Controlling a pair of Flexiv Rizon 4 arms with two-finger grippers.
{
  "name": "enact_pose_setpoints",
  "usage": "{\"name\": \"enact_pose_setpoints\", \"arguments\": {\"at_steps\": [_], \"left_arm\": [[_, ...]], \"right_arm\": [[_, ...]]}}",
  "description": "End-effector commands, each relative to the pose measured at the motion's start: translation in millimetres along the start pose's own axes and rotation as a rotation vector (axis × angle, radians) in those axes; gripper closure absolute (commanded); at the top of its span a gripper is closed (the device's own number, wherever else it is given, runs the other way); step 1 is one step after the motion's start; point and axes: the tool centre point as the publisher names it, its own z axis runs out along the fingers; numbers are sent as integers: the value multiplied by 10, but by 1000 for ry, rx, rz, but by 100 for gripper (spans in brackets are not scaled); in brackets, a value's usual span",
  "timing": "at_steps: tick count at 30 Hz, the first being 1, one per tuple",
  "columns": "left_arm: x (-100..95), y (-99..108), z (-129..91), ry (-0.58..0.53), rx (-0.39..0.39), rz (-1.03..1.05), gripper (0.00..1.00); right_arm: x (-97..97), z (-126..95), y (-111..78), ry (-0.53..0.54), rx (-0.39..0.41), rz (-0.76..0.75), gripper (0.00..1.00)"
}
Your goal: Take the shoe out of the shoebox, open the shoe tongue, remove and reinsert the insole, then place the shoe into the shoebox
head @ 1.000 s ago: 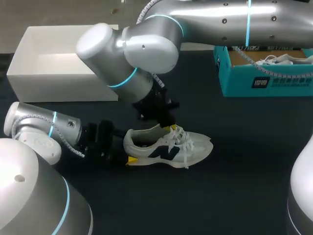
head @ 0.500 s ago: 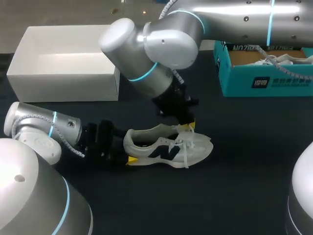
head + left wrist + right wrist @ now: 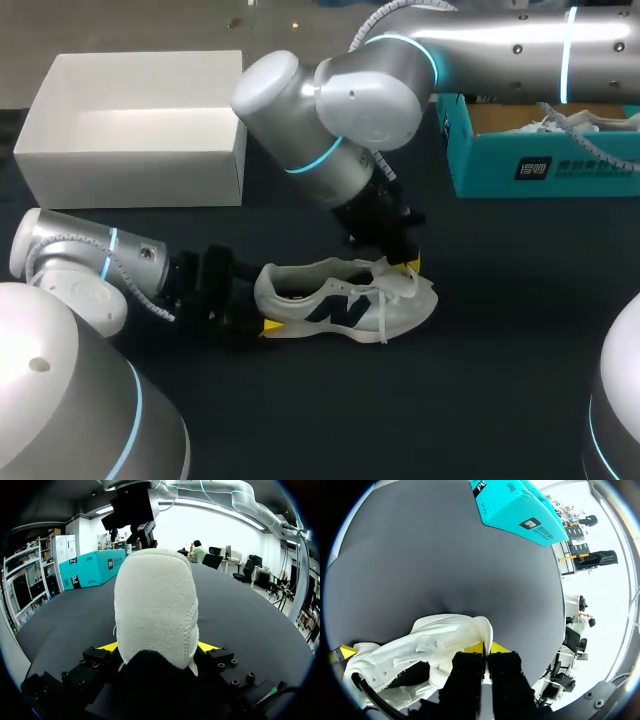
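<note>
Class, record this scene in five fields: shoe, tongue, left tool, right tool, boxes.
shoe: white shoe upright on the dark table, outside both boxes
tongue: tongue raised off the opening
left tool: left tool shut on the shoe's heel, a tip at each side
right tool: right tool shut on the tongue
boxes: white box open, back left; teal box back right, holding another shoe

The table (image 3: 500,400) was dark. A white shoe (image 3: 345,305) stood upright on it. A white box (image 3: 130,175) sat behind the shoe, off to its left. A teal box (image 3: 560,170) sat behind the shoe, off to its right.
</note>
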Motion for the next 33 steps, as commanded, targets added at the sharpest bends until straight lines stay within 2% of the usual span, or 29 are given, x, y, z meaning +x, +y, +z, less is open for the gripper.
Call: {"name": "enact_pose_setpoints", "arguments": {"at_steps": [1,8,9,10,12,14,16,19,27,33], "left_arm": [[16,42,20,-2,-2,0,100],[16,42,20,-2,-2,0,100],[16,42,20,-2,-2,0,100],[16,42,20,-2,-2,0,100],[16,42,20,-2,-2,0,100],[16,42,20,-2,-2,0,100],[16,42,20,-2,-2,0,100],[16,42,20,-2,-2,0,100],[16,42,20,-2,-2,0,100],[16,42,20,-2,-2,0,100]], "right_arm": [[54,193,-34,-3,11,218,100],[116,377,-65,-13,42,223,100],[116,380,-70,-6,50,226,85],[112,388,-73,-7,51,227,66],[106,392,-77,-7,55,231,52],[91,392,-77,-8,55,233,25],[65,390,-66,-8,54,239,11],[31,382,-67,-9,53,248,4],[-104,379,-57,-1,56,280,0],[-200,109,-62,61,-2,287,0]]}}
